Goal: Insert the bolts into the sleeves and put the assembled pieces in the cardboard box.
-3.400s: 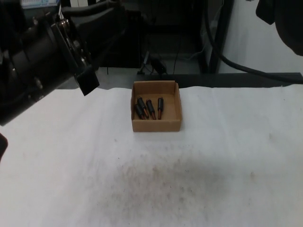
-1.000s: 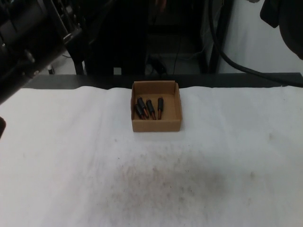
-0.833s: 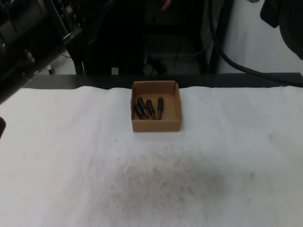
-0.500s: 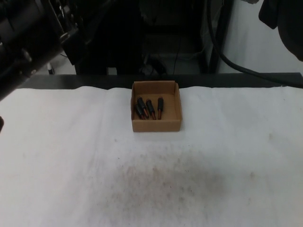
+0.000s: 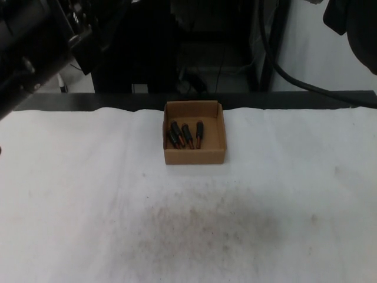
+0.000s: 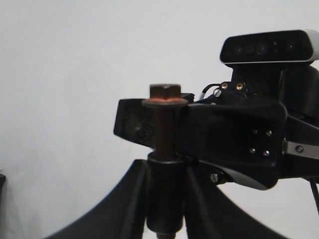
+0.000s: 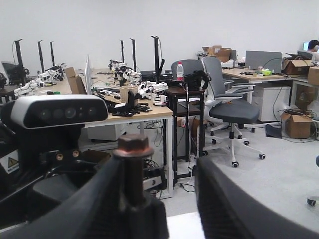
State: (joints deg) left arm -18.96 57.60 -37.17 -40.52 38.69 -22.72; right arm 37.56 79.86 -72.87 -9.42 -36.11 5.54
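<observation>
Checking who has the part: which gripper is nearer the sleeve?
Left: the left gripper is shut on the sleeve. The right gripper stands close by, beside the bolt, jaws open.

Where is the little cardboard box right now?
In the high view, the cardboard box sits on the white bench cover, centred toward the far edge, with dark assembled pieces lying inside.

left claw (image 6: pixel 165 167) | grips sleeve (image 6: pixel 164 199) | bolt (image 6: pixel 164 117) upright | other arm's camera (image 6: pixel 269 47) behind

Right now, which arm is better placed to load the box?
Left. The left gripper holds a sleeve with a bolt in it; the right gripper is open.
</observation>
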